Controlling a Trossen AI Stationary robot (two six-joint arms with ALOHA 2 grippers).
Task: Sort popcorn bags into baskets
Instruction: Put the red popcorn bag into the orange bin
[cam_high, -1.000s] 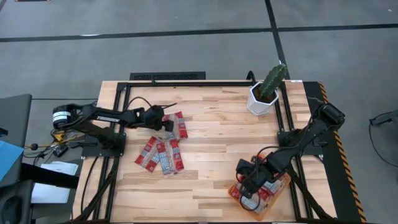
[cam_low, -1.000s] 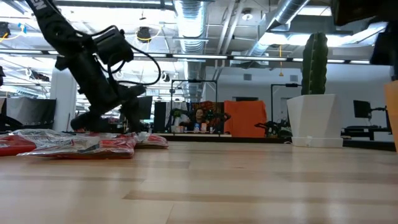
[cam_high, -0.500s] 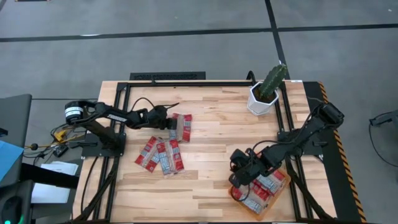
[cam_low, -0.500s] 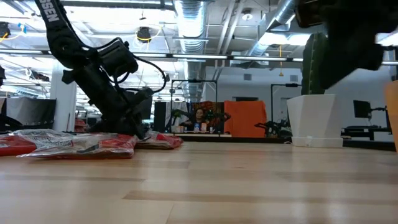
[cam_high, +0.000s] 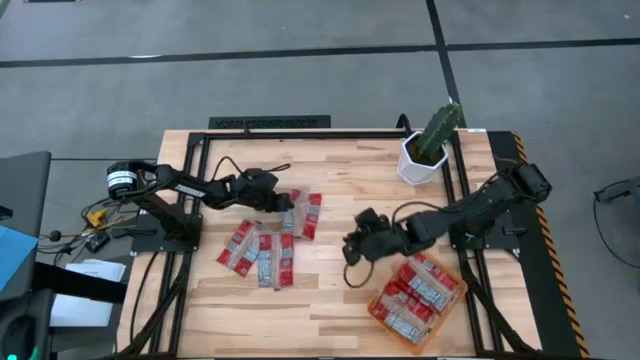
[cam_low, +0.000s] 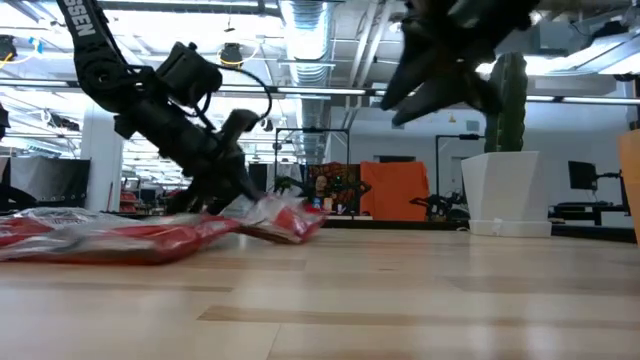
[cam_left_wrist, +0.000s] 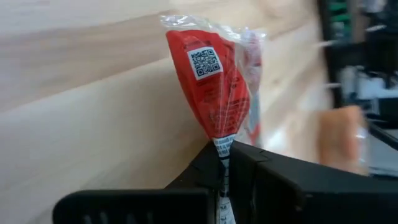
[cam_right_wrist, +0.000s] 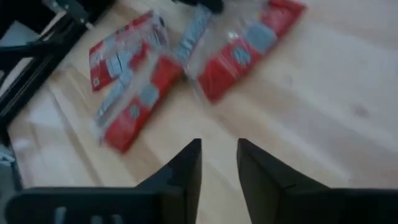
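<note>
**Two arms over a table of popcorn bags, one bag pinched and one pincer empty**

Nearest the front edge of the wooden table (cam_high: 330, 300), toward the right, sits an orange basket (cam_high: 379, 315), turned at an angle. It holds several red popcorn packets (cam_high: 415, 295) lying flat.

Just beyond the basket, near the middle of the table, the right pincer (cam_high: 352, 248) hangs above the bare wood. Its two dark fingers (cam_right_wrist: 186, 168) stand slightly apart with nothing between them. From its wrist camera, loose bags lie farther off on the wood.

To the left, a cluster of red bags with pale bands (cam_high: 258, 250) lies flat on the table, touching and partly overlapping.

Just behind that cluster, the left pincer (cam_high: 290, 203) is closed on the sealed edge of one red popcorn bag (cam_high: 308, 215). In the left wrist view this bag (cam_left_wrist: 214, 87) stands out from the fingers, showing a square code label. In the low view it is tilted, one end raised off the wood.

At the far right corner stands a white pot with a cactus (cam_high: 430, 145), well apart from the bags.
</note>
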